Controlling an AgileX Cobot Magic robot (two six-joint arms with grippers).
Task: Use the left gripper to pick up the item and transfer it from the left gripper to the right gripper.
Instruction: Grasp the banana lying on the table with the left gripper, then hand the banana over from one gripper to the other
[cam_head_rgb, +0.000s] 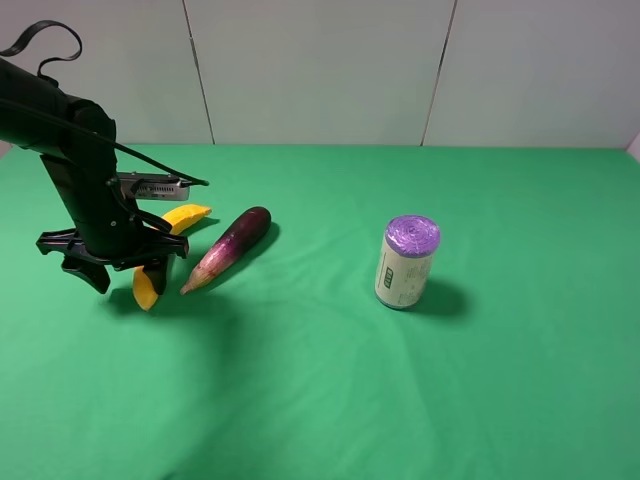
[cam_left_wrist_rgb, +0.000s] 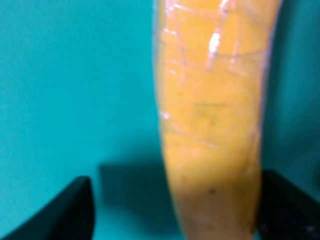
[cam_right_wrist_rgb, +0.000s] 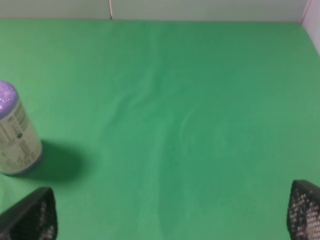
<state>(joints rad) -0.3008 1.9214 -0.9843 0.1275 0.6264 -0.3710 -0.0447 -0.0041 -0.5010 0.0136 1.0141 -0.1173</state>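
Just beside the banana (cam_head_rgb: 186, 215) lies the eggplant (cam_head_rgb: 232, 245), can (cam_head_rgb: 407, 262) apart.

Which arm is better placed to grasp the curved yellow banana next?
Left. Its open jaws straddle the curved yellow banana, low over the green cloth. The right wrist view shows only cloth and the purple-topped cylindrical can, with no banana between its jaws.

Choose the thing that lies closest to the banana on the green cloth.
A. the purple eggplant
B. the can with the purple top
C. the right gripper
A: in the high view the eggplant lies right beside the banana, while the can stands well apart, farther to the right.
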